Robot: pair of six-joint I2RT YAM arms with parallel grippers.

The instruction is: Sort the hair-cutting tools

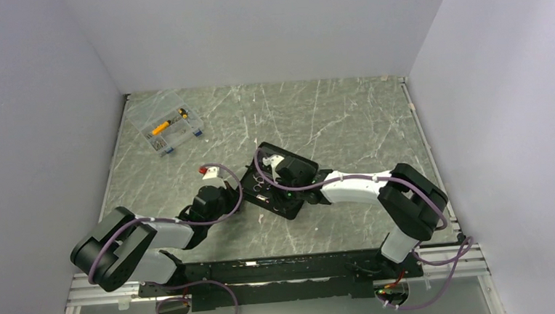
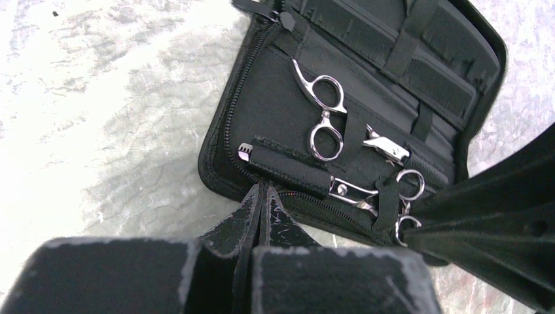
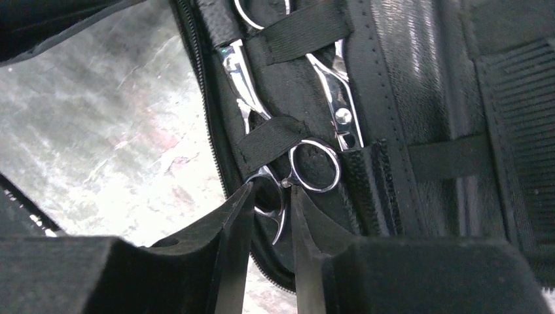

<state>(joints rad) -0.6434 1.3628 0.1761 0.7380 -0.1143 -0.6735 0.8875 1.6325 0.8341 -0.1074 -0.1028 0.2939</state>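
Note:
A flat black zip case (image 1: 268, 149) lies open mid-table. Inside it are two silver scissors. One (image 2: 325, 111) shows its two ring handles. The other (image 2: 357, 191) has its blades in a sheath and its rings (image 3: 315, 167) under an elastic strap. My left gripper (image 2: 265, 190) is shut and empty, its tips against the zipper edge of the case (image 2: 222, 157). My right gripper (image 3: 272, 191) is over the case, open a little. Its fingers straddle the lower ring of the strapped scissors (image 3: 235, 65). In the top view the left gripper (image 1: 238, 203) and right gripper (image 1: 273, 173) meet at the case.
A clear plastic box (image 1: 165, 124) with yellow and small parts sits at the back left. Grey walls close in the marbled table (image 1: 359, 115) on three sides. The right arm's dark finger (image 2: 497, 222) fills the left wrist view's lower right.

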